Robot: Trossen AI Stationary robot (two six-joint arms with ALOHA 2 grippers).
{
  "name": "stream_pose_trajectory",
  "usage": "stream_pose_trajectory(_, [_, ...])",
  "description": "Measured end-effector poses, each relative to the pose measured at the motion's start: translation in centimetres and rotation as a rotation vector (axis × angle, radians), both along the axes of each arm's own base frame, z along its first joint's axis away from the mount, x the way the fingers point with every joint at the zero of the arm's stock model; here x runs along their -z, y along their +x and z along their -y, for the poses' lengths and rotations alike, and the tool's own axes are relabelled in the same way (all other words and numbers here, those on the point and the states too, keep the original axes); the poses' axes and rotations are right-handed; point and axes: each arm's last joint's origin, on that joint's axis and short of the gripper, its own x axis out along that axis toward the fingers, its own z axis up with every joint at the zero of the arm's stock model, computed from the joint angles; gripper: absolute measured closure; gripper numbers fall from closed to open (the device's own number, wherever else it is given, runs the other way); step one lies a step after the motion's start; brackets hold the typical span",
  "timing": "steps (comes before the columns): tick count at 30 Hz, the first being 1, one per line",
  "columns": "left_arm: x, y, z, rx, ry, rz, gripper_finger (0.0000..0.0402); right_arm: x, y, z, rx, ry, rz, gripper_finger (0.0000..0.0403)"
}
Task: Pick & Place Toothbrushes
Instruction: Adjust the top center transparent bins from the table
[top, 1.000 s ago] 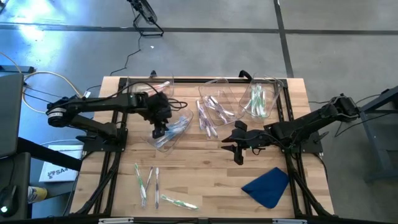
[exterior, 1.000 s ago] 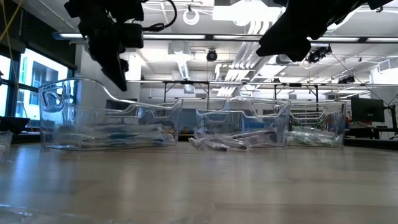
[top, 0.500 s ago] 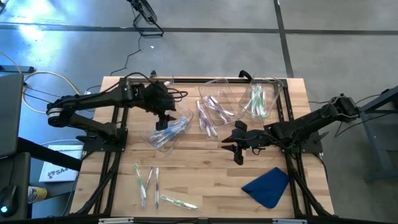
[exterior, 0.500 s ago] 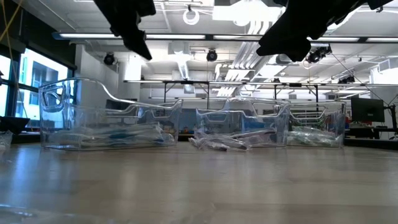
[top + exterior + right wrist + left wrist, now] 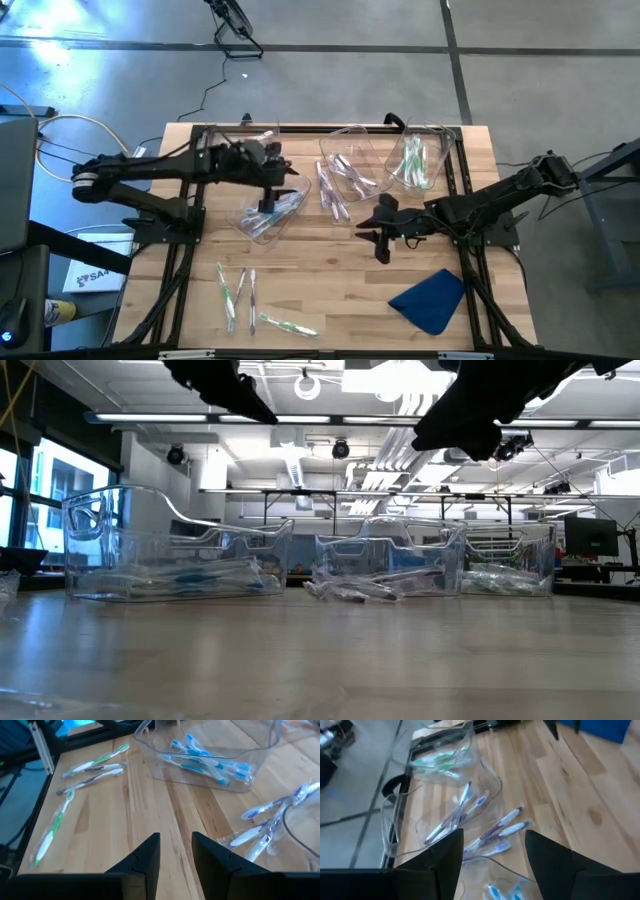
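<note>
Left of the blue cloth (image 5: pixel 430 300), 4 loose toothbrushes (image 5: pixel 240 290) lie on bare wood, light, stiff and slippery in their wrappers, so best pinched mid-handle. The left gripper (image 5: pixel 266 205) hangs empty with fingers spread over the blue-brush bin (image 5: pixel 272 215), far from them. The right gripper (image 5: pixel 381 252), fingers (image 5: pixel 142 860) narrowly apart and empty, hovers nearer the cloth, well clear of the loose 4.

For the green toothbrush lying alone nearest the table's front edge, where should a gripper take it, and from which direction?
Probably mid-handle, from straight above: the green toothbrush lies flat on the table, apart from the others, so fingers can straddle its slim handle crosswise. Its ends offer less to pinch.
</note>
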Motion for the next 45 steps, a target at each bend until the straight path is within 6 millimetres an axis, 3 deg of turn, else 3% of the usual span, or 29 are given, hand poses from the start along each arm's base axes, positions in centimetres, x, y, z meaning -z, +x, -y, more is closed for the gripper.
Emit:
stream_pose_trajectory(7, [1.3,-0.5,2.3,0.032,0.077,0.058,0.0195,0.6,-0.3,0.1,0.085,0.082,-0.054,0.0308])
stream_pose_trajectory(14, [1.6,-1.8,4.8,0.037,0.130,0.156,0.0195,3.2,0.1,0.2,0.196,0.011,-0.191,0.0394])
stream_pose_trajectory(19, [1.1,-2.5,6.6,0.075,0.137,0.216,0.0195,5.7,1.6,0.4,0.272,-0.053,-0.219,0.0399])
stream_pose_trajectory(27, [0.7,-3.1,9.3,0.060,0.171,0.259,0.0195,9.3,3.9,2.5,0.437,-0.130,-0.220,0.0399])
stream_pose_trajectory(36, [0.6,-4.3,11.9,-0.020,0.243,0.276,0.0195,9.5,4.5,4.8,0.660,-0.192,-0.137,0.0400])
stream_pose_trajectory(45, [0.6,-4.4,12.2,-0.022,0.242,0.278,0.0195,9.4,4.5,7.3,0.769,-0.192,-0.132,0.0400])
